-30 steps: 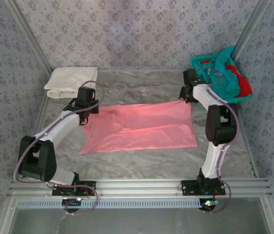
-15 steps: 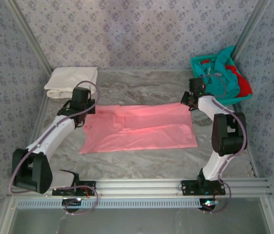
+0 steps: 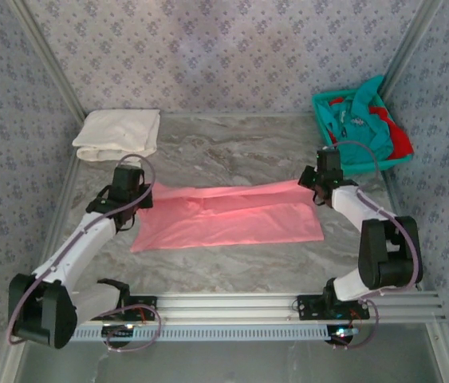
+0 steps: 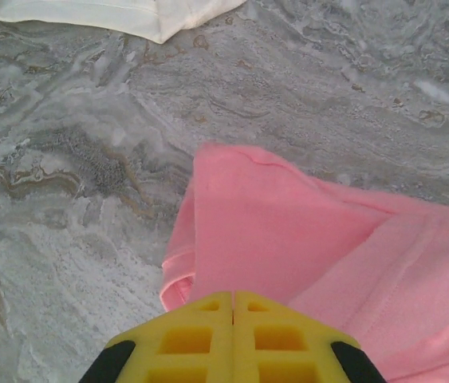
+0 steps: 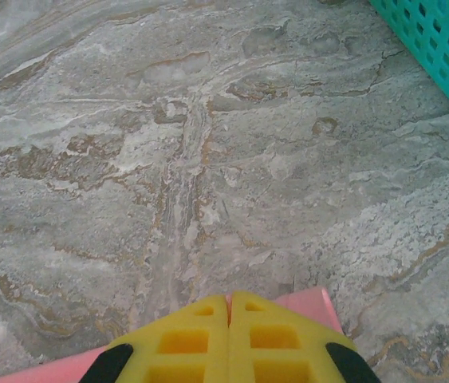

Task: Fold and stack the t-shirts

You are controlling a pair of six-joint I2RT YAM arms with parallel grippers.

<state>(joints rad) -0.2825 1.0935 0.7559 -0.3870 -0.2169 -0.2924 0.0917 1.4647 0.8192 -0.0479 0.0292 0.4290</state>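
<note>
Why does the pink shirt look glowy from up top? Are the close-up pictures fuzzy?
Top view: hazy overall, and the pink shirt glows redder along its middle. Left wrist view: the yellow left claw looks a bit soft, the shirt sharper. Right wrist view: even light on the table, no glare.

Grey marbled surface (image 3: 232, 152) carries a pink t-shirt (image 3: 232, 222) spread across its middle, a folded cream-white t-shirt (image 3: 116, 132) at the far-left corner, and a teal mesh basket (image 3: 368, 167) at the far-right corner.
</note>
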